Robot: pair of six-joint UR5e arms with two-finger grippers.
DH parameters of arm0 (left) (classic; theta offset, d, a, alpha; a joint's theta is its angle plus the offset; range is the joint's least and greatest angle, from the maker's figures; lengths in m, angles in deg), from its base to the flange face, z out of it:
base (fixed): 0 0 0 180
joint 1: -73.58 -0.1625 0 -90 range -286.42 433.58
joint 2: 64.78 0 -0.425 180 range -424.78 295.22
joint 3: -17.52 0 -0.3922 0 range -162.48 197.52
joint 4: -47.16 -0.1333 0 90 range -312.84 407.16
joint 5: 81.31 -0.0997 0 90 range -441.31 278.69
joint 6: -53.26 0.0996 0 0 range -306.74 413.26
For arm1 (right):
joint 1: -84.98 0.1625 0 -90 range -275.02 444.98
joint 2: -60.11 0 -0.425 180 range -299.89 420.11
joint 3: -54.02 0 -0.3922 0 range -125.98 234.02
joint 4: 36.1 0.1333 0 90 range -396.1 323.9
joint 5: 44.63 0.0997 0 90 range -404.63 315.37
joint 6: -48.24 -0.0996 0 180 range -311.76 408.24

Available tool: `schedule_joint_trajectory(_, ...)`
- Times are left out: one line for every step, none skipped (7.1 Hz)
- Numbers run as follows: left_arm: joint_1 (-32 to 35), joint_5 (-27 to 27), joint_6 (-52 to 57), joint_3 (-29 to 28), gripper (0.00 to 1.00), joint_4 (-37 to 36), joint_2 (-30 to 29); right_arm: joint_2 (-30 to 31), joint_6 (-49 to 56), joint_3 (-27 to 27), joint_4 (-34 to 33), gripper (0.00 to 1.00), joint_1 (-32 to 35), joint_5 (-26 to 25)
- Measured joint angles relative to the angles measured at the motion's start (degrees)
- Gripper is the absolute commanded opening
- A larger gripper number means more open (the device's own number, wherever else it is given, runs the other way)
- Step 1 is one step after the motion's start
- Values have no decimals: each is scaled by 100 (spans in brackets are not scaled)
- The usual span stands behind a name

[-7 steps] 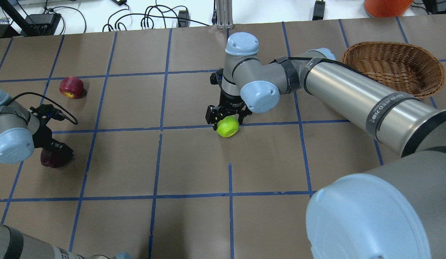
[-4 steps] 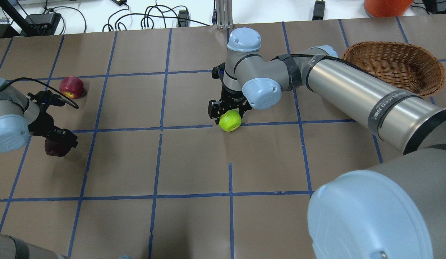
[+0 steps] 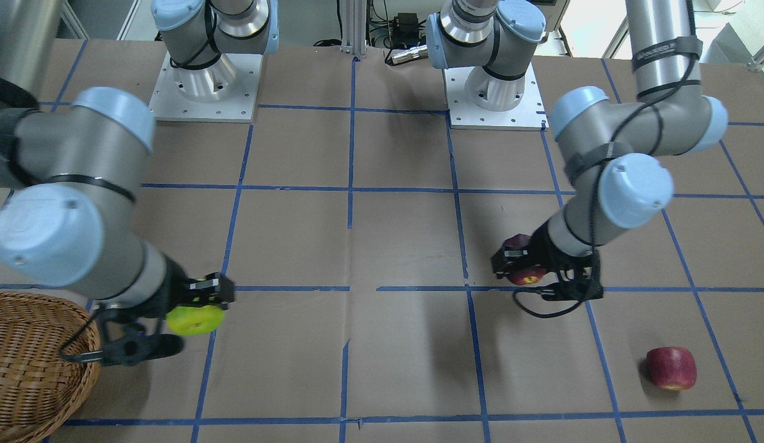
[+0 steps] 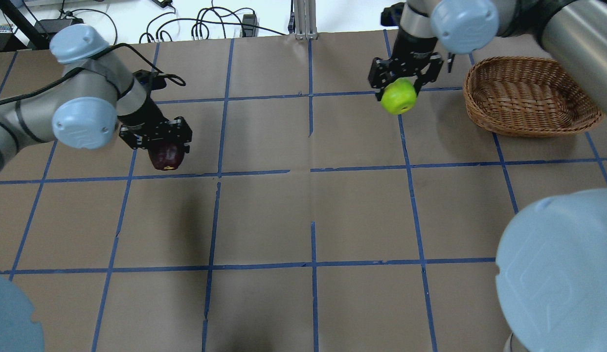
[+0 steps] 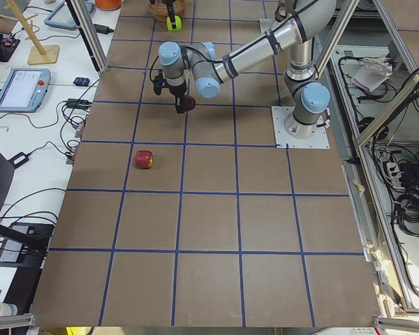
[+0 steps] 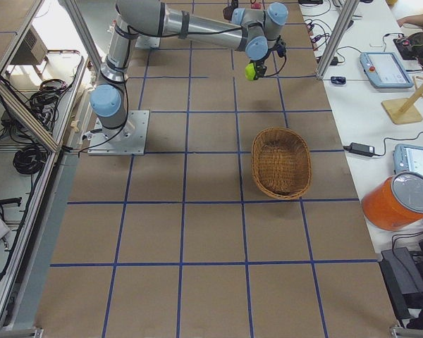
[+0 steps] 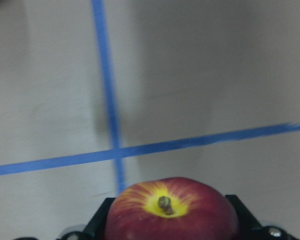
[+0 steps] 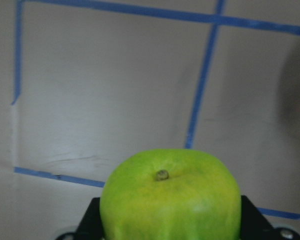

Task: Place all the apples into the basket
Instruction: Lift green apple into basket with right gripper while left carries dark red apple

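Near the basket (image 4: pixel 528 131), the right pincer (image 4: pixel 400 90) pinches the green apple (image 4: pixel 398 99). The left pincer (image 4: pixel 167 148) pinches the maroon apple (image 4: pixel 166 157) (red apple (image 3: pixel 671 368) well apart).

Overhead and front cameras face each other, sharing table (image 4: pixel 264 220) and basket (image 4: pixel 528 98); wrist cameras sit close.

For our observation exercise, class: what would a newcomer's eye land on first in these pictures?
The bright green apple held aloft in the right gripper, just short of the wicker basket. Next, the left gripper holding a dark maroon apple, and a red apple lying alone on the table.
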Motion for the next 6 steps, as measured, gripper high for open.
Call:
schedule_joint_trajectory(649, 160, -965, -8, 12, -451, -166, -63, 260, -141, -49, 0, -457, -285)
schedule_joint_trajectory(1276, 235, -1779, -1, 18, -1181, -443, -193, 538, -195, -345, 0, -886, -697)
schedule_joint_trajectory(1696, 263, -2449, -9, 69, -1749, -757, -372, 937, -205, -752, 0, -1276, -1051)
schedule_joint_trajectory(1941, 285, -2938, -30, 78, -2058, -1051, -582, 1385, -201, -1144, 0, -1676, -1233)
schedule_joint_trajectory(2078, 289, -3159, -40, 96, -2158, -1226, -766, 1749, -199, -1430, 0, -2005, -1294)
schedule_joint_trajectory(2150, 323, -3210, -48, 100, -2174, -1299, -955, 2060, -203, -1724, 27, -2278, -1318)
